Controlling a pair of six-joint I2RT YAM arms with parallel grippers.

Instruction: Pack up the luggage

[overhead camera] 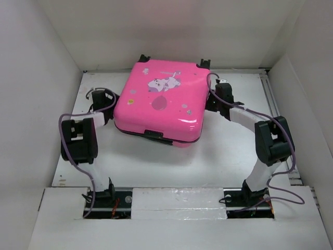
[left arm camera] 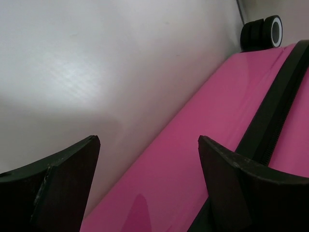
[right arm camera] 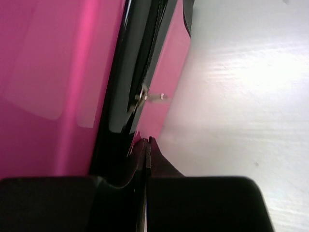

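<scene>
On the white table [overhead camera: 208, 161] the pink suitcase [overhead camera: 158, 101] lay flat, lid up, toward the far wall, black wheels [left arm camera: 263, 33] at its far end. Beside its left edge the left gripper [left arm camera: 149, 145] stood spread wide, holding nothing. At the black zipper band [right arm camera: 140, 48] the right gripper [right arm camera: 147, 145] was pressed together, just short of the metal zipper pull [right arm camera: 149, 97].

The luggage [overhead camera: 158, 101] is lying flat on the tabletop [overhead camera: 171, 166], between the two sets of fingers. The left fingers [left arm camera: 63, 179] are standing spread at its side wall, which is running ahead of them and to their right, with bare tabletop lying to their left. The wheels [left arm camera: 263, 33] are sitting far ahead of them. The right fingers [right arm camera: 161, 166] are pressing together at the opposite wall, with the zipper pull [right arm camera: 147, 96] sticking out just ahead of their tips, the shell to their left and the tabletop to their right.
</scene>
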